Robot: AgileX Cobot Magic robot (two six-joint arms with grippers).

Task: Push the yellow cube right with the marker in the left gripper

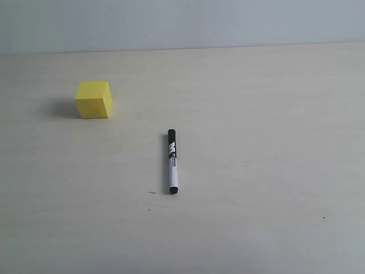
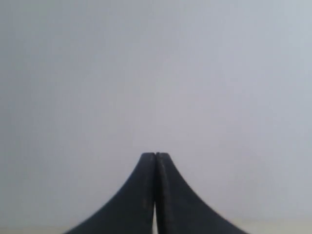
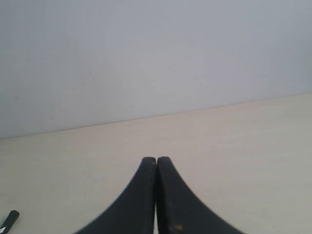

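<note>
The yellow cube (image 1: 94,99) sits on the pale table toward the far left in the exterior view. The marker (image 1: 172,161), white with black cap and black end, lies flat near the middle of the table, to the right of the cube and nearer the front, apart from it. No gripper touches it. Neither arm shows in the exterior view. My left gripper (image 2: 155,155) is shut with nothing between its black fingers and faces a plain grey wall. My right gripper (image 3: 156,159) is shut and empty above the table; a black marker tip (image 3: 9,218) shows at that view's edge.
The pale wooden table (image 1: 256,171) runs back to a grey wall (image 1: 182,23). Only the cube and the marker lie on it.
</note>
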